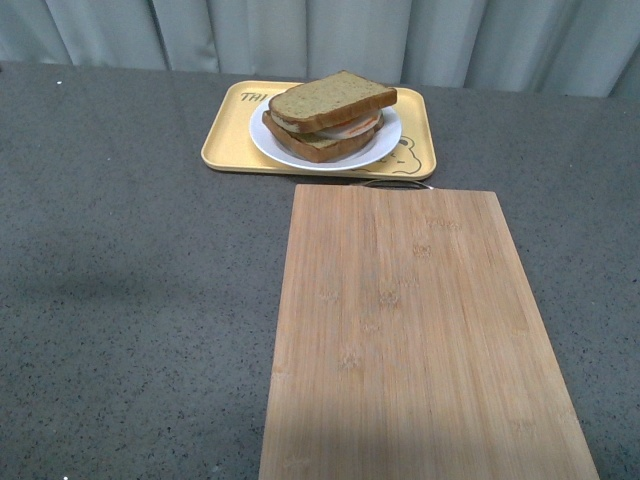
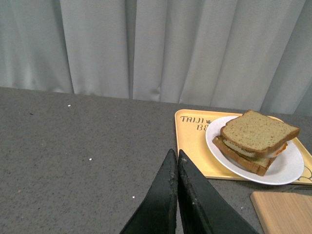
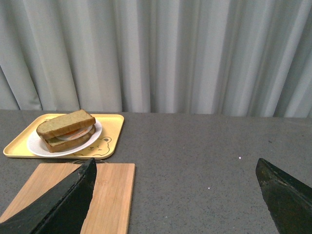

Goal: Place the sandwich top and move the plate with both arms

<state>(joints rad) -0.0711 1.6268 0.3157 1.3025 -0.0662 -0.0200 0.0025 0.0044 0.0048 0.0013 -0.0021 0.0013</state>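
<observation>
The top [image 1: 335, 97] is already sitting on the sandwich, slightly askew over the filling and bottom slice, all on the plate [image 1: 378, 150]. The plate is resting inside the tray [image 1: 222, 141] at the far side of the table [image 1: 120, 280], just beyond the board [image 1: 410, 330], whose far edge is lying close to the tray.

Neither arm is showing in the front view. The left gripper [image 2: 176, 157] is hanging over bare table well short of the tray, its two fingers pressed together with nothing between them. The right gripper [image 3: 175, 168] is spread wide and empty, looking over the board toward the plate from well apart.

Judging by this, the placing step looks done and the plate move is either pending or finished; the frames are not settling which. If pending, the next move is calling for the left jaws to part, then both arms reaching to opposite rims and lifting evenly so the stack is not sliding.
</observation>
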